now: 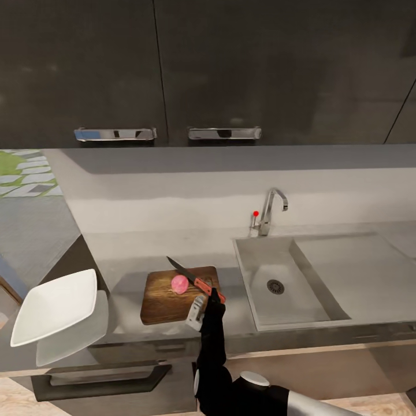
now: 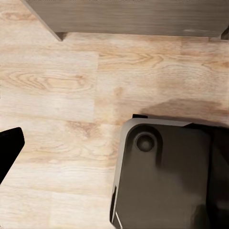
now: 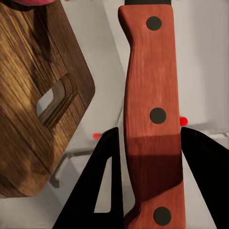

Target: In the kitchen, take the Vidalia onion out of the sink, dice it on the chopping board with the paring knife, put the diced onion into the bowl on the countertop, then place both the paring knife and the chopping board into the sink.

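The sink [image 1: 312,277] holds nothing that I can see beyond its round drain [image 1: 275,286]; its flat drainer runs off to the right, and the bent chrome tap [image 1: 271,209] with the red knob [image 1: 255,214] stands at its back edge. The white square bowl [image 1: 55,306] sits at the left end of the countertop [image 1: 127,245], tilted towards the camera in the head view, and its inside looks bare.

The chopping board [image 1: 173,293] lies flat on the countertop between bowl and sink, apart from both. The Vidalia onion [image 1: 179,283] rests whole on the board, near its middle. The paring knife [image 1: 193,277] is held above the board's far right part, its dark blade pointing back and left, passing just behind the onion. Whether blade and onion touch I cannot tell.

My right gripper [image 3: 152,157] is clamped on the knife's red-orange handle: in the right wrist view both black fingers press against the handle's sides, with the board's slot handle [image 3: 55,100] beside them. My left gripper's state I cannot tell; the left wrist view gives a black finger tip [image 2: 8,145] at its edge, over light wooden floor [image 2: 62,86] and the dark robot base [image 2: 167,176].

The worktop is grey and glossy. Dark cabinet doors [image 1: 208,63] with chrome handles hang above a pale wall.
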{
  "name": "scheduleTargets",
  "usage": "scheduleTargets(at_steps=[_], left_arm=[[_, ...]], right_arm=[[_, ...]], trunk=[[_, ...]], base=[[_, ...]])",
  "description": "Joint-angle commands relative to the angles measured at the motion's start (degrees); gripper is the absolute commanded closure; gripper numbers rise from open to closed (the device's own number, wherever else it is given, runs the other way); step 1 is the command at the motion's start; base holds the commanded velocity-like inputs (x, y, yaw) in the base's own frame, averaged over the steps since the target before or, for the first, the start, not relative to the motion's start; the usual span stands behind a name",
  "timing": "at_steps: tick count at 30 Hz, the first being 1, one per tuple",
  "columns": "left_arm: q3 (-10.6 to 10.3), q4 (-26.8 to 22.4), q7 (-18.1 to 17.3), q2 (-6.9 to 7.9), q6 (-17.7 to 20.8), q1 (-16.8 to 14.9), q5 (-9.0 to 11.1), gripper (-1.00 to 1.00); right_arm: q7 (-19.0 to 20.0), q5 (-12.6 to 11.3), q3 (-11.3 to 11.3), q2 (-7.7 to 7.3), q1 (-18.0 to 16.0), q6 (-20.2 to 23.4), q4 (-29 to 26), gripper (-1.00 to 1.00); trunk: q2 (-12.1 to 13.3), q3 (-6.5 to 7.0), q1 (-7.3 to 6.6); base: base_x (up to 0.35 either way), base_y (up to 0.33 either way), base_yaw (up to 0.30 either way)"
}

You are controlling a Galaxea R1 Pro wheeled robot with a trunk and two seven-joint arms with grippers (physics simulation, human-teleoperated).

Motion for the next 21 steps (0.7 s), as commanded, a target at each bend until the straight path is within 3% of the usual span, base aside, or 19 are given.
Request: scheduleTargets(at_steps=[1,21], left_arm=[[-0.3,0.0,0.4,0.09,-0.2,0.0,0.5,-1.00],[-0.3,0.4,0.4,0.09,-0.2,0.0,0.6,-1.00]], right_arm=[[-0.2,-0.1,0.1,0.02,-0.1,0.2,0.0,1.00],[-0.2,-0.2,0.1,0.05,-0.1,0.2,0.0,1.00]], trunk=[[-0.1,-0.17,0.04],[-0.1,-1.48,0.04]], base=[[0.027,0.037,0.000],[0.003,0.004,0.000]])
